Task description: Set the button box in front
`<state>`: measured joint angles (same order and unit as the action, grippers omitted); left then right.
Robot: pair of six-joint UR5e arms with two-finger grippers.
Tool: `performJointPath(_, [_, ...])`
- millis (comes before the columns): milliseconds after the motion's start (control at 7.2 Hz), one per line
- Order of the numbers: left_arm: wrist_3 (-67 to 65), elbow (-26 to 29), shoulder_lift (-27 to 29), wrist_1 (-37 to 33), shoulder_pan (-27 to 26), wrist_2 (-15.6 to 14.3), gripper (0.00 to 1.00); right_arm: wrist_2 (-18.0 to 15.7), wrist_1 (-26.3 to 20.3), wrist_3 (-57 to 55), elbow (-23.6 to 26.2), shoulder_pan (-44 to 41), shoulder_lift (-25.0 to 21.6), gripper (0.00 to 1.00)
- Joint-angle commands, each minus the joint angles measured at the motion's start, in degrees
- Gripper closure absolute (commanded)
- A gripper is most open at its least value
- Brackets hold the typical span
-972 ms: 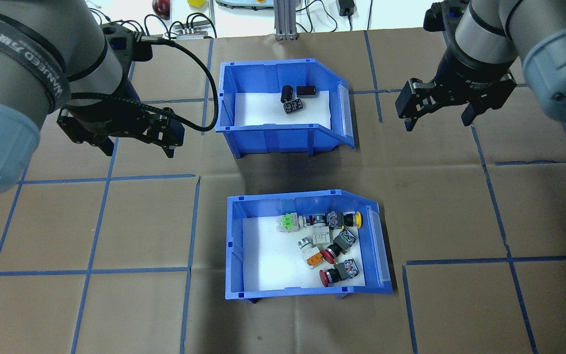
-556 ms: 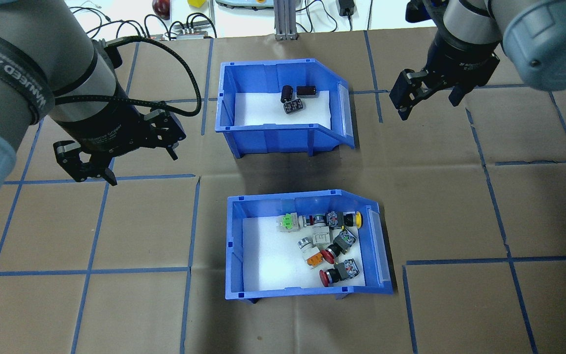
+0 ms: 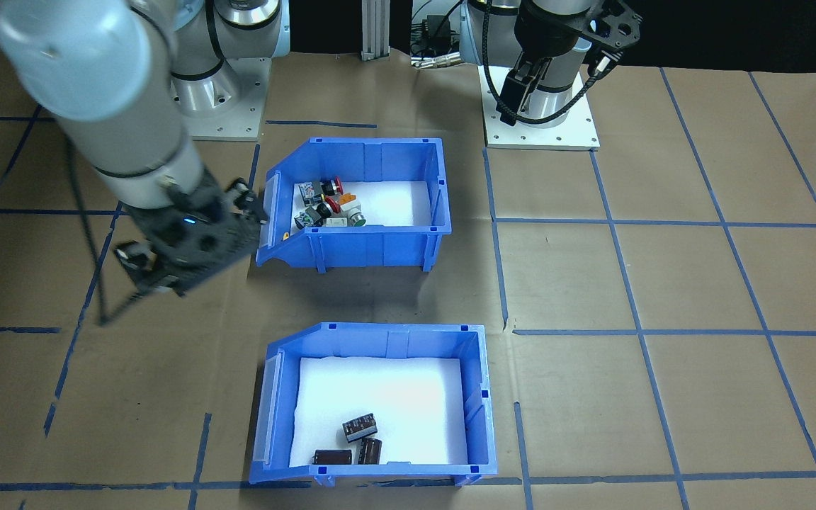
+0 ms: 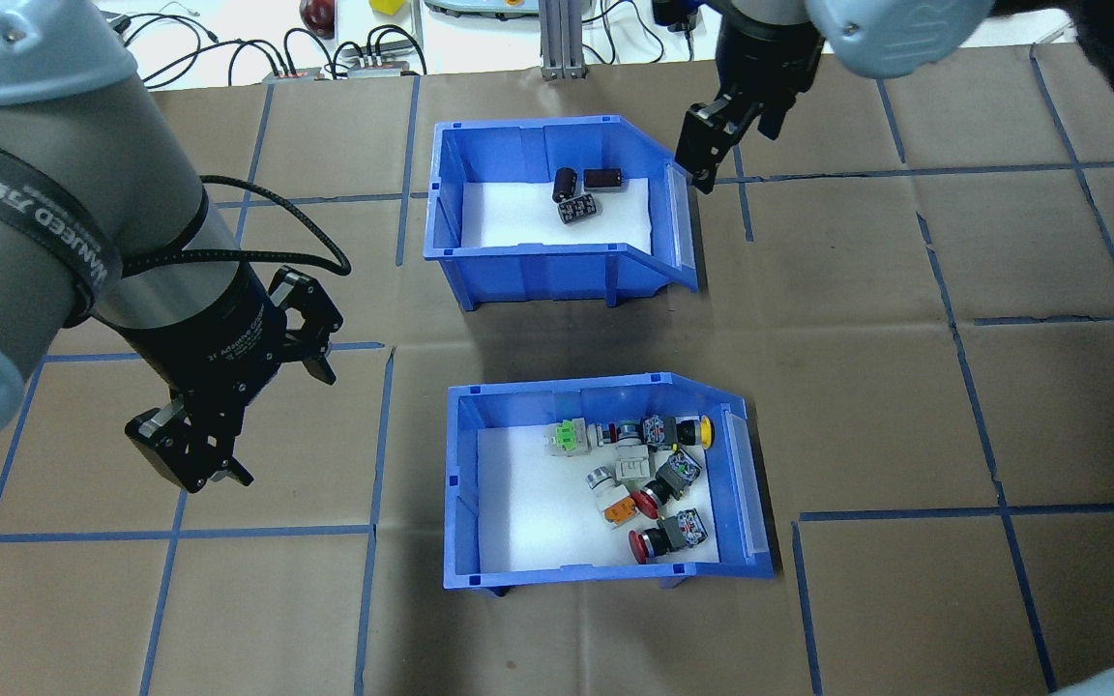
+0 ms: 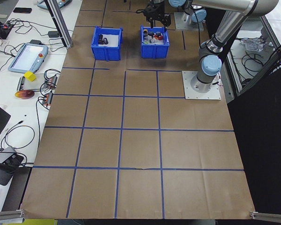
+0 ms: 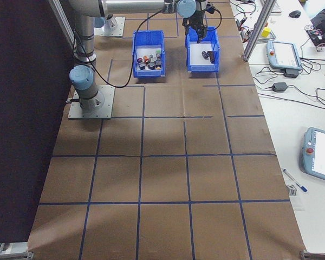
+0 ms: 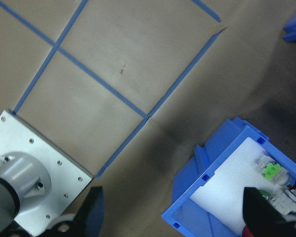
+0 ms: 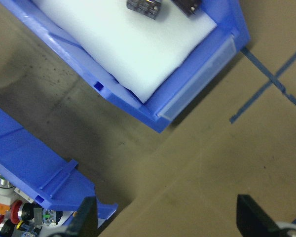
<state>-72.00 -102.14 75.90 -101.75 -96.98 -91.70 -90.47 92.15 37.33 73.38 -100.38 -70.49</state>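
We see the blue plastic sloped-front button box (image 4: 605,575) with its white foam liner standing on the brown paper-covered table (image 4: 905,387), nearer the robot than the matching blue plastic bin (image 4: 538,266). Small push-button switches (image 4: 649,464) with red, yellow, orange and green caps lie clustered toward its sloped end. The other bin holds a few dark cylinders (image 4: 581,188) on white foam. The two bins stand apart, one behind the other.

Our left gripper (image 4: 257,406) hangs over bare table beside the button box, its fingers spread and holding nothing. Our right gripper (image 4: 712,155) hovers just beside the sloped end of the far bin, also spread and empty.

Blue tape lines (image 4: 373,435) grid the table. Beyond its far edge lie cables (image 4: 344,53) on a white bench.
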Motion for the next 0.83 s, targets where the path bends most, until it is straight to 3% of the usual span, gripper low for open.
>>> performJointPath(0, [-6.7, -7.3, -3.5, 3.5, -0.4, 4.6, 0.01, -1.1, 0.7, 13.2, -2.5, -6.6, 3.4, 0.00])
performJointPath(278, [-14.5, -12.2, -5.4, 6.9, -2.9, 5.2, 0.01, -0.4, 1.0, 22.9, -2.5, -8.3, 4.7, 0.00])
performJointPath(417, [-19.9, -13.1, -4.8, 8.9, -6.9, 5.1, 0.01, -0.5, 3.7, 27.0, -2.5, -9.8, 5.9, 0.00])
performJointPath(556, [-24.5, -15.9, -3.8, 16.8, -9.6, 5.1, 0.01, -0.8, 7.9, 28.0, -2.5, -12.2, 8.0, 0.00])
performJointPath(694, [-29.1, -19.1, -1.6, 22.8, -11.4, 5.3, 0.02, -1.0, 8.3, 27.9, -2.5, -13.6, 9.8, 0.00])
